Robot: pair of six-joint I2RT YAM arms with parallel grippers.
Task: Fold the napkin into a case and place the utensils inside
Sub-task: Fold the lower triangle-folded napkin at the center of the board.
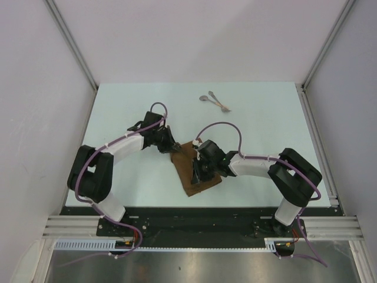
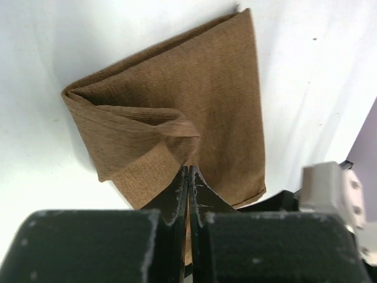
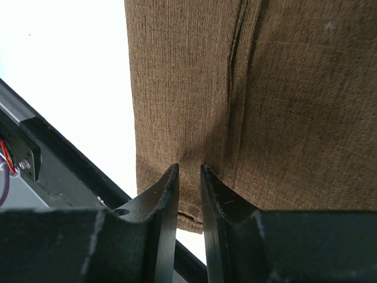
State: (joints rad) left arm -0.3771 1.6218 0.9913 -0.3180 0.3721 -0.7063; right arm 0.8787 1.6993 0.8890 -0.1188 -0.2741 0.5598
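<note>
My arms bend inward over a part-folded napkin, low centre.
Top view: utensils lie together, upper centre. Left wrist view: left gripper clenched on a puckered fold; a hard pull could drag layers open. Right wrist view: right gripper nearly closed at the napkin's edge; I cannot tell if it grips.

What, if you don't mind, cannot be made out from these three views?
1. The utensils: top view only, too small to tell fork from spoon.
2. The napkin: in the top view the right arm covers its middle, hiding the folds there.
3. The right fingers: right wrist view; their tips hide whether they pinch the cloth.
</note>
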